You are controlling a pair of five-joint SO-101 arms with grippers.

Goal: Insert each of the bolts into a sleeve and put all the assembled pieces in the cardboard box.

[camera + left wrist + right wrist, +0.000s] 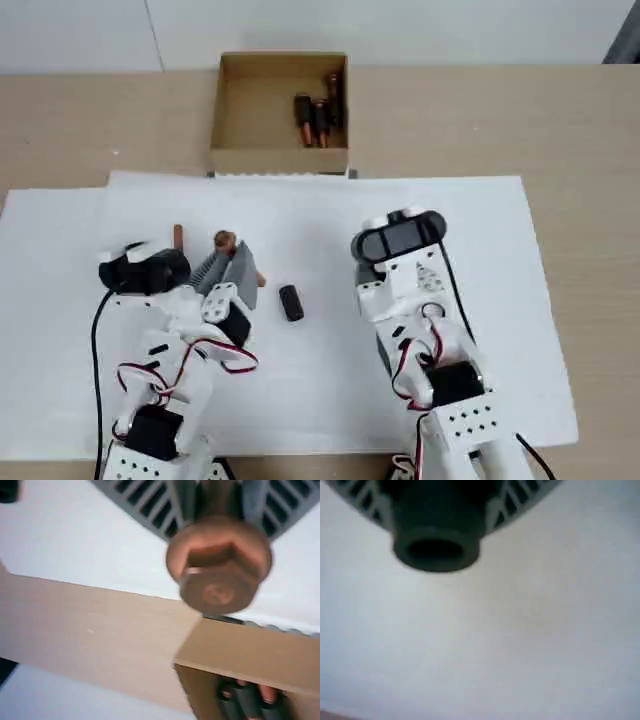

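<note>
Table: tan, with a white sheet laid across the near part. Both my arms sit over the sheet.

Cardboard box: on bare table, just past the sheet's far edge, open top. The assembled pieces lie bunched along its right side, copper ends and black bodies together.

Left arm is on the sheet's left half and right arm on the right half, well apart.

Left gripper: my fingers are pinched on the held bolt. It's copper, shank clamped, hex head sticking out past the tips and facing the box. The left wrist view has the box wall and the pieces inside it beyond the head.

Right gripper: my fingers are pinched on the held sleeve. It's black, with the open bore end poking out past the tips, white sheet beyond it.

Loose sleeve: black, lying on the sheet between the arms, near the left gripper, not touching it.

Loose bolt: on the sheet to the left of the left gripper, apart from it.
</note>
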